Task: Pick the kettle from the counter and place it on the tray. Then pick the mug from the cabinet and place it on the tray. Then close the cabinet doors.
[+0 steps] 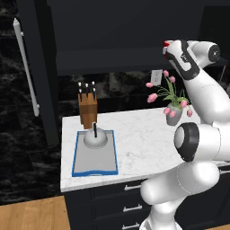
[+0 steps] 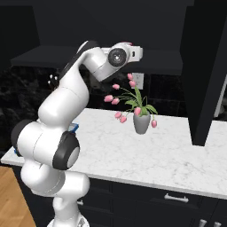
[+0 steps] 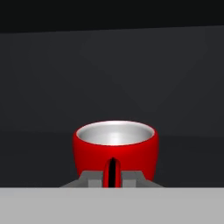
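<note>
End effector (image 3: 113, 178) clamped on red mug (image 3: 115, 146) handle, no readable writing

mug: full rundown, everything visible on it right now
The small bright red mug has a glossy red outside and a pale, white-grey inside that looks empty. It stands upright on the dark inner shelf of the dark wall cabinet, rim level. Its side handle faces the camera as a narrow red loop with a dark slot. The gripper is shut on that handle, a finger on each side. From the left base view only a sliver of red shows beside the hand, up in the cabinet.
</note>
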{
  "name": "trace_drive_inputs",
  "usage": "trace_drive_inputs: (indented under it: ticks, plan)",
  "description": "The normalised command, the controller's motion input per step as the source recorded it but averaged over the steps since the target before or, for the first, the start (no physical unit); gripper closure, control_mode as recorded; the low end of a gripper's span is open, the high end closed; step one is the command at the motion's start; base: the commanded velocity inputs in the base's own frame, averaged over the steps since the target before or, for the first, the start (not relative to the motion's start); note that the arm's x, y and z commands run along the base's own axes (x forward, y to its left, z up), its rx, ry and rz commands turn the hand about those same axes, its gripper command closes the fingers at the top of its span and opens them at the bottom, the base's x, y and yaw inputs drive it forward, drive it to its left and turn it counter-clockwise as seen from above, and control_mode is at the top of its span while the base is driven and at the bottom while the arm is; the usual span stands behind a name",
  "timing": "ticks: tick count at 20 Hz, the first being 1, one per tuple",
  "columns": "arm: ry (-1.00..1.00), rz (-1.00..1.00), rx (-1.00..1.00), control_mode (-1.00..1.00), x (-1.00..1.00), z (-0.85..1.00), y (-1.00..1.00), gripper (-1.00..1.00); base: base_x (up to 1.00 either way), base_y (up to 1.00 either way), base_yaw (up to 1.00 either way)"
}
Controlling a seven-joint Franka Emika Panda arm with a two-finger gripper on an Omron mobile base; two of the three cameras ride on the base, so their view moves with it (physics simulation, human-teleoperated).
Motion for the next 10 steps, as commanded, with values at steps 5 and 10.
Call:
trace_drive_inputs:
  ticks: [5,10]
  plan:
    - [0.0,0.0,0.0,-1.0,-0.05,0.0,0.0,1.0,0.0,0.0,0.0]
    - [-0.05,0.04,0.0,-1.0,-0.43,0.0,0.06,1.0,0.0,0.0,0.0]
